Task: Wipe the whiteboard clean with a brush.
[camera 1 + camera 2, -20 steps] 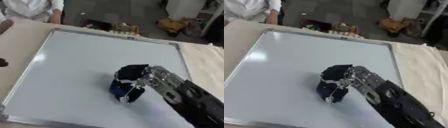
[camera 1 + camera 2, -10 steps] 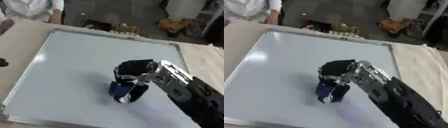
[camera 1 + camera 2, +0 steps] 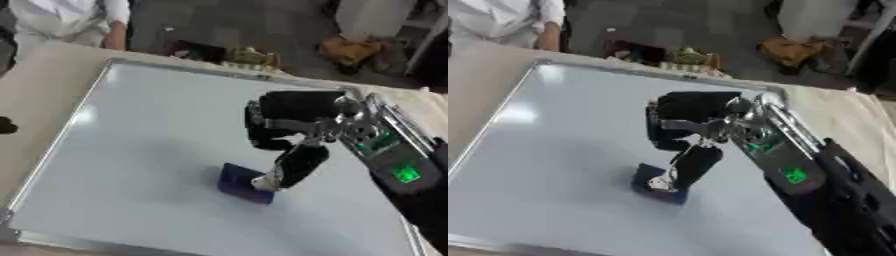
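The whiteboard [image 3: 140,130] lies flat on the table in a silver frame, and I see no marks on its surface. A dark blue brush [image 3: 245,183] lies on the board right of its middle, toward the near edge. My right hand [image 3: 293,117] hovers just above and behind it, reaching in from the lower right. Its fingers [image 3: 677,125] hang bent above the board, apart from the brush. Only the thumb [image 3: 300,162] points down toward the brush, without touching it. My left hand shows in neither view.
A small dark object [image 3: 5,125] sits on the beige table at the left edge. Cream cloth [image 3: 842,120] covers the table right of the board. Boxes and clutter [image 3: 236,55] lie on the floor past the far edge.
My right hand has risen off the brush and its fingers have come away, leaving the brush flat on the board.
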Motion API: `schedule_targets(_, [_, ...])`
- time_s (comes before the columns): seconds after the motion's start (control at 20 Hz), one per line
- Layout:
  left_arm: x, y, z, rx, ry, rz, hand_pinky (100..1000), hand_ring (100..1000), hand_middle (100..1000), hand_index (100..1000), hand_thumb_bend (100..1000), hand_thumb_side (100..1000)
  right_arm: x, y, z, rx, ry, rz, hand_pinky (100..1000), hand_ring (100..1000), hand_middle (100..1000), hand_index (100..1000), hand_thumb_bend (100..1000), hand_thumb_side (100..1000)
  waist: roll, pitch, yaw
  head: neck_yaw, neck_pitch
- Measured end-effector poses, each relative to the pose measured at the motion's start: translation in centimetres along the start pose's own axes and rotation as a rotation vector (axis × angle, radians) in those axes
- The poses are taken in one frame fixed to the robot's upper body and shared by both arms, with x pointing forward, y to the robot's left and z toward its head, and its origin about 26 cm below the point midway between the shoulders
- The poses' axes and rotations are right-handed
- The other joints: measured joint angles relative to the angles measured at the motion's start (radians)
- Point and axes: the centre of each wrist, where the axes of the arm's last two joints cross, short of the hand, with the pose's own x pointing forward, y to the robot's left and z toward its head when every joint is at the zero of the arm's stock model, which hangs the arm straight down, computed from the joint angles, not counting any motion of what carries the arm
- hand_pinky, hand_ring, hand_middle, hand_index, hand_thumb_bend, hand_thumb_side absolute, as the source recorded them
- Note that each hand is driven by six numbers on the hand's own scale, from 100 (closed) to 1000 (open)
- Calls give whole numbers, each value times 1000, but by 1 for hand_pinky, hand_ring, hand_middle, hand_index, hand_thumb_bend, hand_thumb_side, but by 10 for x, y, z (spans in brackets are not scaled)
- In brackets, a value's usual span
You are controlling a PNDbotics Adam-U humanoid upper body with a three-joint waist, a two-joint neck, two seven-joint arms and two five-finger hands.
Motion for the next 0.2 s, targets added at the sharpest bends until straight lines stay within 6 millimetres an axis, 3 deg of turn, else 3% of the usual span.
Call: schedule_targets(0.2, [0, 0, 0, 10, -6, -1, 672, 637, 621, 760, 266, 963, 7, -19, 26, -243, 4, -64, 434, 424, 100, 100, 459, 763, 6, 8, -6, 11, -1])
